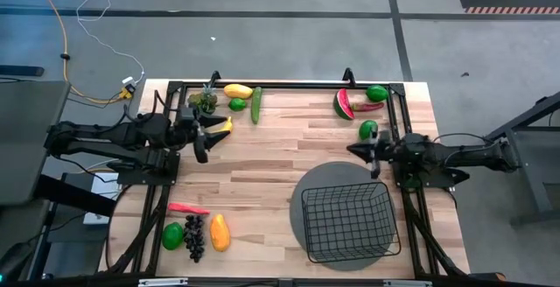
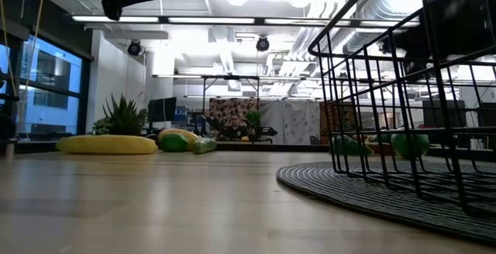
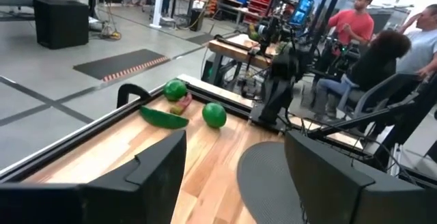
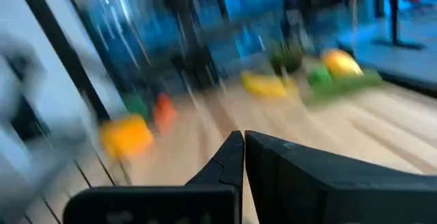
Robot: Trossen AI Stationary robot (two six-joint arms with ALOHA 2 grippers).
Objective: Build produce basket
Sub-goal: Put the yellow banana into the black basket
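Observation:
The black wire basket (image 1: 348, 224) stands on the round grey mat (image 1: 315, 186) at the near right. Produce lies in three groups. At the far left are a banana (image 1: 226, 126), a mango (image 1: 236, 90), a lime (image 1: 236, 104) and a cucumber (image 1: 255, 105). A watermelon slice (image 1: 343, 105) and limes (image 1: 376, 93) lie at the far right. A chili (image 1: 188, 208), grapes (image 1: 194, 237) and a mango (image 1: 220, 232) lie at the near left. My left gripper (image 3: 239, 183) hangs open above the table beside the banana (image 2: 108, 144), with nothing between its fingers. My right gripper (image 4: 244, 142) is shut and holds nothing, left of its base (image 1: 363, 150).
A black frame rail (image 1: 289, 85) runs along the table's far edge and down its sides. Bare wood (image 1: 262, 173) lies between the two arms. In the room beyond the table, people (image 3: 351, 22) sit at another bench.

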